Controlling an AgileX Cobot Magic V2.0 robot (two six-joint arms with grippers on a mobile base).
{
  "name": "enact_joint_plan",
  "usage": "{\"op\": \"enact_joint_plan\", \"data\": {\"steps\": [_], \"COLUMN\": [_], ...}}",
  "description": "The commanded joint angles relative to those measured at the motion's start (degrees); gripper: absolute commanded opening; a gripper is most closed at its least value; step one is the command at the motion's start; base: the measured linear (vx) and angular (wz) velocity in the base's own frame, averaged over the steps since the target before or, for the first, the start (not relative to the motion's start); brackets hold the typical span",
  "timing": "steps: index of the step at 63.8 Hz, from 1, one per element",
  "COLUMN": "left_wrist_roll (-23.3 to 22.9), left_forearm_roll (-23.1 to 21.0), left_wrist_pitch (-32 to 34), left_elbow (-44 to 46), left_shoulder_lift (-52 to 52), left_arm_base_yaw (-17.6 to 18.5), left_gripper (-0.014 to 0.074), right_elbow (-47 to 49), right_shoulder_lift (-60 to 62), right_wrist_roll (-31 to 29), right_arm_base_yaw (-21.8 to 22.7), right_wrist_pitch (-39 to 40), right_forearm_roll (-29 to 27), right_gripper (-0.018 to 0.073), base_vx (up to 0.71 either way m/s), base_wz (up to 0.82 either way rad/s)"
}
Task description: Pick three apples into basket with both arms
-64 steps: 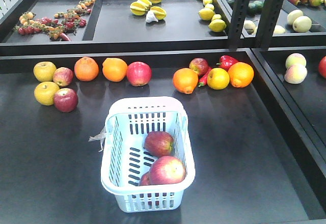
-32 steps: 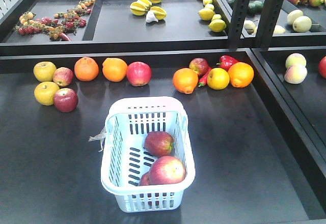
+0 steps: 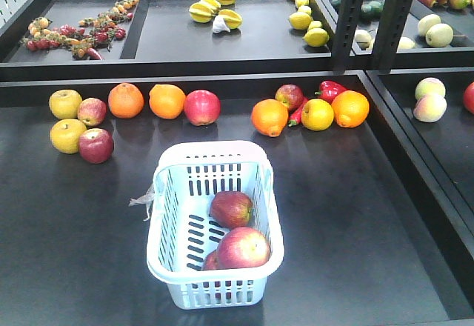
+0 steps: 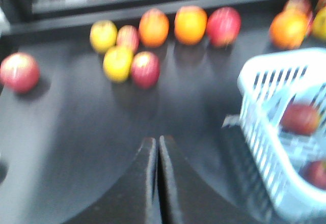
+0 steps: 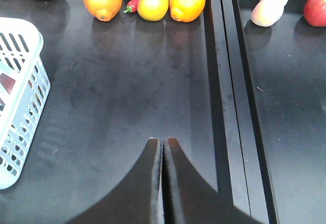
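Looking down from the front camera, you see the basket (image 3: 215, 226) standing upright on the dark table (image 3: 355, 215), its long axis running away from you toward the fruit row, the short walls near and far. Inside it lie the apples: one dark red apple (image 3: 231, 209) around the middle, a larger streaked apple (image 3: 242, 248) nearer the front wall, and a third apple (image 3: 210, 261) mostly hidden under the streaked one's left side (only a red sliver shows). Behind the basket, well apart from it, you have a row of loose fruit along the table's back edge, with oranges (image 3: 126, 100) among it, and a further red apple (image 3: 95, 145) beside yellow ones at the left. Your left gripper (image 4: 156, 145) hangs over bare table with its jaws pressed together and nothing between them; the basket (image 4: 285, 132) sits to its right in that blurred wrist view. Your right gripper (image 5: 164, 145) is likewise closed on nothing, above bare table, with the basket's corner (image 5: 20, 96) at the left edge of its view.
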State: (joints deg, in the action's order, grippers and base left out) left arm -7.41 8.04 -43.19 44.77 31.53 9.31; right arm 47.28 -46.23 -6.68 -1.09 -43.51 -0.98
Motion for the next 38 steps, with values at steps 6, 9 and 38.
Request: {"op": "enact_joint_plan", "data": {"steps": [6, 9, 38], "left_wrist_roll": [-0.76, -0.76, -0.36], "left_forearm_roll": [-1.6, -1.6, -7.69], "left_wrist_pitch": [21.08, 25.47, 45.02], "left_elbow": [-9.07, -12.79, -39.25], "left_shoulder_lift": [-6.1, -8.2, -26.56], "left_arm_base_yaw": [-0.15, -0.15, -3.76], "left_gripper": [-0.0008, -0.0008, -0.0008], "right_elbow": [1.45, 1.45, 1.45], "right_shoulder_lift": [0.3, 0.3, 0.3], "right_wrist_roll": [0.01, 0.01, 0.01], "right_arm_base_yaw": [0.49, 0.49, 0.49], "right_wrist_pitch": [3.51, 3.51, 3.51], "right_forearm_roll": [0.55, 0.55, 0.55], "right_gripper": [-0.0008, -0.0008, -0.0008], "base_vx": [0.0, 0.0, 0.0], "base_wz": [0.0, 0.0, 0.0]}}
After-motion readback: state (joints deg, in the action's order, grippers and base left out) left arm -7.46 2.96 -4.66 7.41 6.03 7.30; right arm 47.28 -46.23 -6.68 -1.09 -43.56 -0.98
